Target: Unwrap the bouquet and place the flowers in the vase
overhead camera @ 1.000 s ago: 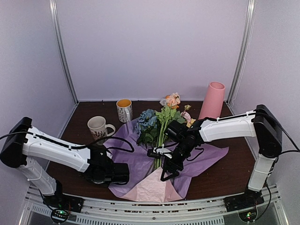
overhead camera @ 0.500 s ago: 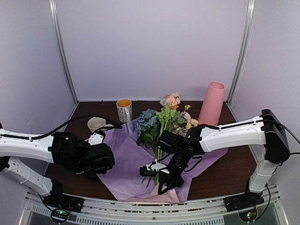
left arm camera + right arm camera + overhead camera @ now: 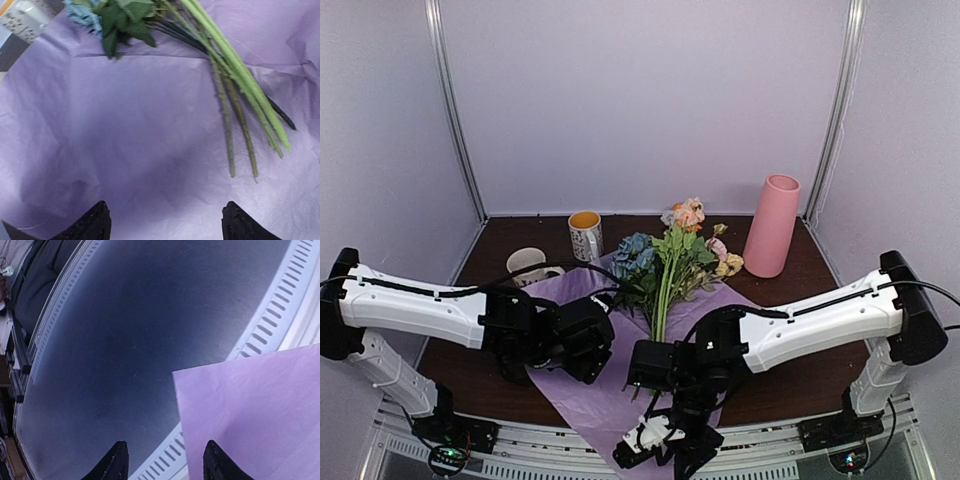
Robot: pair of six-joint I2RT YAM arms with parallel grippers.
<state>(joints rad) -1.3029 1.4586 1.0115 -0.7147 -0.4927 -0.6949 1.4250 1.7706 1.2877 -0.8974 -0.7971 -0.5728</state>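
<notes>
Flowers [image 3: 665, 265] lie loose on the spread paper [image 3: 140, 130]; the vase [image 3: 772, 225] stands well apart, back right. Left gripper [image 3: 165, 225] and right gripper [image 3: 165, 462] are both spread and empty. The flowers look light and springy, so pinch the gathered stems at mid-length, never the soft blooms.

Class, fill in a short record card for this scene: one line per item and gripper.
tissue paper: spread open, flat
flowers: loose on it, blooms toward the back
vase: upright, back right, no flowers inside
patterned mug: upright, back left
white mug: left of the paper
left gripper: open over the paper
right gripper: open, near the paper's front corner
</notes>
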